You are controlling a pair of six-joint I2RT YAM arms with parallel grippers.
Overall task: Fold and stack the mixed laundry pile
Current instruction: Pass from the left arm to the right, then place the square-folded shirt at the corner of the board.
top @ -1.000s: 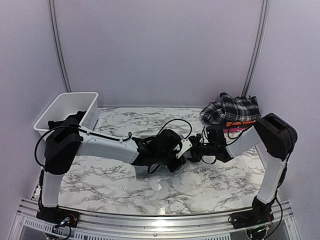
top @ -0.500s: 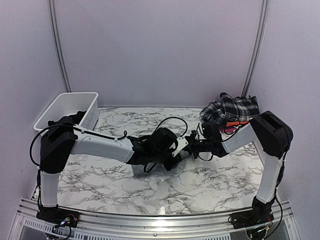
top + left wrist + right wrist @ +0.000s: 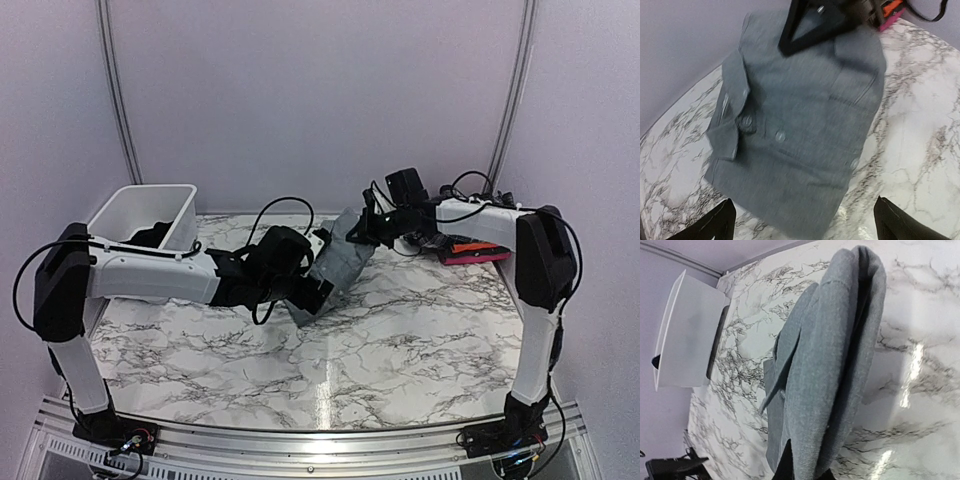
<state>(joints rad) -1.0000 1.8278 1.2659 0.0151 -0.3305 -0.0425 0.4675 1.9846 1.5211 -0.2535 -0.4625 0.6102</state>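
The step in hand looks like moving the folded shirt (image 3: pixel 335 265) to the stack. It hangs tilted over the middle of the desk (image 3: pixel 400 345), its upper edge pinched in the right tool (image 3: pixel 360 228), which is closed on it. I cannot tell whether its lower end touches the desk. The left tool (image 3: pixel 805 227) stands wide just beside the lower half, holding nothing. The next move probably calls for 1 arm to carry the shirt to the dark plaid piece (image 3: pixel 470 257) at far right, keep the fold from dropping open, and lay it flat on top.
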